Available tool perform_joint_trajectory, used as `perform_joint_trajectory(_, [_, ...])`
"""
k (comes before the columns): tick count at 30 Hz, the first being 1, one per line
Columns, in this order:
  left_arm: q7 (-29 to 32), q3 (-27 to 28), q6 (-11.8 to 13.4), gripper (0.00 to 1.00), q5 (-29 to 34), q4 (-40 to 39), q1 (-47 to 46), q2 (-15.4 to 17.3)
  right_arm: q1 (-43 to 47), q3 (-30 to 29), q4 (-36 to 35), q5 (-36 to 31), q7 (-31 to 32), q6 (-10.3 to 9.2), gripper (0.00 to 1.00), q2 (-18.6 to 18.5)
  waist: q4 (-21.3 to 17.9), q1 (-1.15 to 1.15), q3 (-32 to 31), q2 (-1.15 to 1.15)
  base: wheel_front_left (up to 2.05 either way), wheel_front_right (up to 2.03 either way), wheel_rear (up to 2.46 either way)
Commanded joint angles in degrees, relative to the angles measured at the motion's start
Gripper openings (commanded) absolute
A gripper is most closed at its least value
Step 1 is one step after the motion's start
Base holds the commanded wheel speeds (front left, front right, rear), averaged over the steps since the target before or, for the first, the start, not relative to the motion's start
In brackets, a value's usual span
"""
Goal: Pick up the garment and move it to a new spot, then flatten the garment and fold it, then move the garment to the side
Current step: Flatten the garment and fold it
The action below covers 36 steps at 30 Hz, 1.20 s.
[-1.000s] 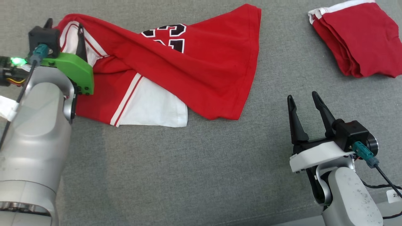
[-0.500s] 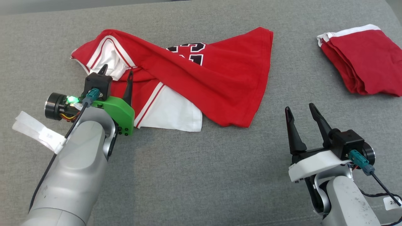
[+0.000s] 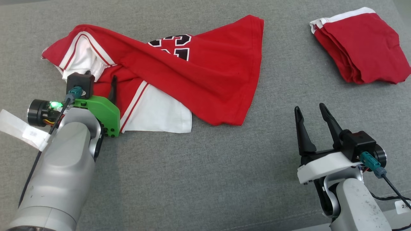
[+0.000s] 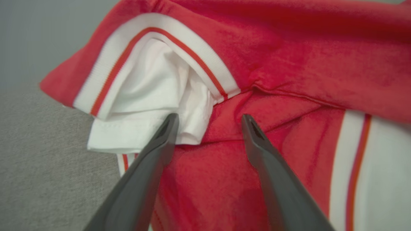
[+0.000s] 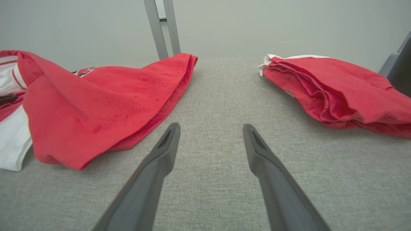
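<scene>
The garment (image 3: 205, 70) is a red jersey with white panels and black numbers, lying crumpled and twisted on the grey fabric surface (image 3: 199, 173). My left gripper (image 3: 100, 80) hovers open over its near-left part. In the left wrist view, the left gripper (image 4: 209, 117) has its fingers spread above the garment (image 4: 289, 64), beside a bunched white fold, with nothing between them. My right gripper (image 3: 309, 107) stands open and empty at the lower right, apart from the cloth. In the right wrist view, the right gripper (image 5: 211, 125) points over bare surface, with the garment (image 5: 96, 96) to its left.
A second red garment, folded (image 3: 362, 48), lies at the far right, also seen as a folded pile (image 5: 337, 89) in the right wrist view. A grey metal post (image 5: 162, 29) rises behind the surface. Bare grey surface lies between the two garments.
The head view has shifted. My left gripper has drawn back from the collar area toward the garment's near-left edge, staying open. The right gripper has kept its place.
</scene>
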Motion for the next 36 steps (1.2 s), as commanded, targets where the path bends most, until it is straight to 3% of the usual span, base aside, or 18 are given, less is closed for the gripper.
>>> perform_joint_trajectory(1, [-0.4, 0.3, -0.1, 0.78, -0.5, 0.4, -0.9, 0.6, -0.6, -0.1, -0.2, -0.3, -0.2, -0.09, 1.00, -0.1, -0.3, 0.00, 0.3, 0.00, 0.00, 0.00, 0.00])
perform_joint_trajectory(2, [-0.5, 0.5, 0.0, 0.66, -0.7, 0.6, -1.2, 0.7, -0.5, -0.1, -0.2, -0.3, -0.2, -0.09, 1.00, -0.1, -0.3, 0.00, 0.2, 0.00, 0.00, 0.00, 0.00])
perform_joint_trajectory(3, [-0.6, 0.6, 0.0, 0.61, -0.8, 0.8, -1.3, 0.7, -0.4, -0.1, -0.2, -0.2, -0.2, -0.09, 1.00, -0.1, -0.3, 0.00, 0.2, 0.00, 0.00, 0.00, 0.00])
perform_joint_trajectory(7, [-1.0, 0.9, -0.1, 0.71, -1.5, 1.3, -1.7, 0.8, -0.1, 0.2, -0.2, -0.1, -0.2, -0.09, 1.00, -0.1, 0.0, 0.00, 0.0, 0.00, 0.00, 0.00, 0.00])
perform_joint_trajectory(13, [-1.3, 0.8, -0.4, 0.24, -2.1, 2.8, -2.1, 0.8, -0.3, 0.7, -0.2, -0.1, -0.2, -0.09, 1.00, -0.1, 0.1, 0.00, 0.0, 0.00, 0.00, 0.00, 0.00])
perform_joint_trajectory(14, [-1.3, 0.8, -0.4, 0.09, -2.3, 3.0, -2.2, 0.6, -0.3, 0.7, -0.3, -0.1, -0.2, -0.09, 1.00, -0.1, 0.1, 0.00, 0.0, 0.00, 0.00, 0.00, 0.00])
perform_joint_trajectory(16, [-1.4, 0.7, -0.5, 0.00, -2.2, 3.2, -2.4, 0.3, -0.1, 0.8, -0.3, -0.3, -0.2, -0.09, 1.00, -0.1, 0.1, 0.00, -0.1, 0.00, 0.00, 0.00, 0.00])
perform_joint_trajectory(23, [-2.0, -0.1, 0.1, 0.00, -1.0, -0.1, -2.3, 0.3, 0.6, 0.2, 0.2, -0.5, -0.2, -0.09, 1.00, -0.1, 0.8, 0.00, -1.5, 0.00, 0.00, 0.00, 0.00])
perform_joint_trajectory(27, [-2.0, -1.1, 0.4, 0.00, 0.6, -6.1, -0.4, 1.0, 1.4, -0.3, 0.4, -0.6, -0.2, -0.09, 1.00, -0.1, 2.0, 0.00, -3.5, 0.00, 0.00, 0.00, 0.00])
perform_joint_trajectory(32, [-1.5, -4.4, -1.0, 0.00, 3.5, -11.6, 1.8, 2.8, 2.4, -1.0, 0.5, -0.6, -0.2, -0.09, 1.00, -0.1, 3.7, 0.00, -5.9, 0.00, 0.00, 0.00, 0.00])
perform_joint_trajectory(36, [2.5, -7.4, -2.4, 0.00, 5.4, -16.8, 5.3, 5.6, 3.3, -1.2, 0.8, -0.5, -0.2, -0.09, 1.00, -0.1, 5.0, 0.00, -7.3, 0.00, 0.00, 0.00, 0.00])
